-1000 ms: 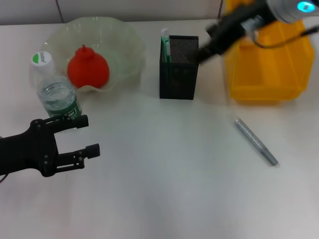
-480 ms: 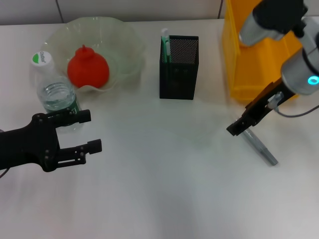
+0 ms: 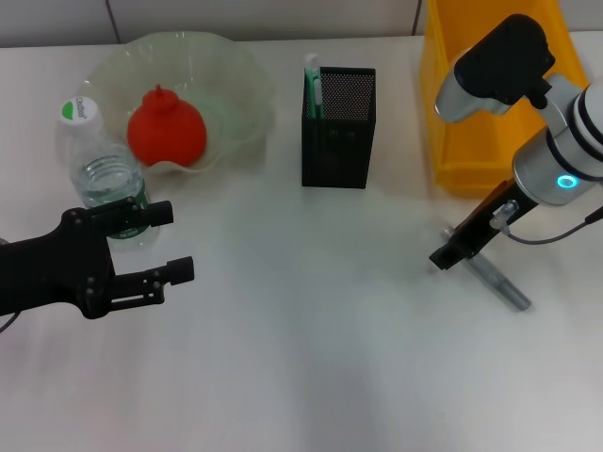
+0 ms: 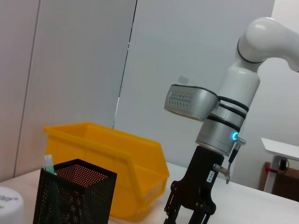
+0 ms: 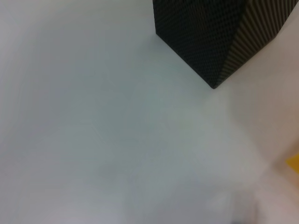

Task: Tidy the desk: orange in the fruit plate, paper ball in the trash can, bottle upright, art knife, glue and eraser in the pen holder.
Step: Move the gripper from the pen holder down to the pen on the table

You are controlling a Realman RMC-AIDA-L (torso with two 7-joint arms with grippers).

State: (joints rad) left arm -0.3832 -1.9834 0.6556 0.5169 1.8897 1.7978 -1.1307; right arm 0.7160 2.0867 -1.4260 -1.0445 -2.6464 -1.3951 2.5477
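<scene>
White desk (image 3: 311,358) carrying all items. Yellow bin (image 3: 490,104) at far right rear, touching nothing but the desk. Pale green fruit plate (image 3: 236,85) at left rear, holding the red-orange fruit (image 3: 166,130) at its centre. Black mesh pen holder (image 3: 337,132) upright between plate and bin, with a green-and-white item (image 3: 313,83) standing in its left corner. Bottle (image 3: 99,165) upright just beside the plate's front-left rim, white cap with green ring on top. Grey art knife (image 3: 495,278) lying flat on the desk in front of the bin, well apart from the pen holder.

Right tool (image 3: 448,254) low over the far end of the art knife, pointing down at the desk; jaws open. Left tool (image 3: 168,243) hovering at front left, just before the bottle, jaws spread apart, gripping nothing.
</scene>
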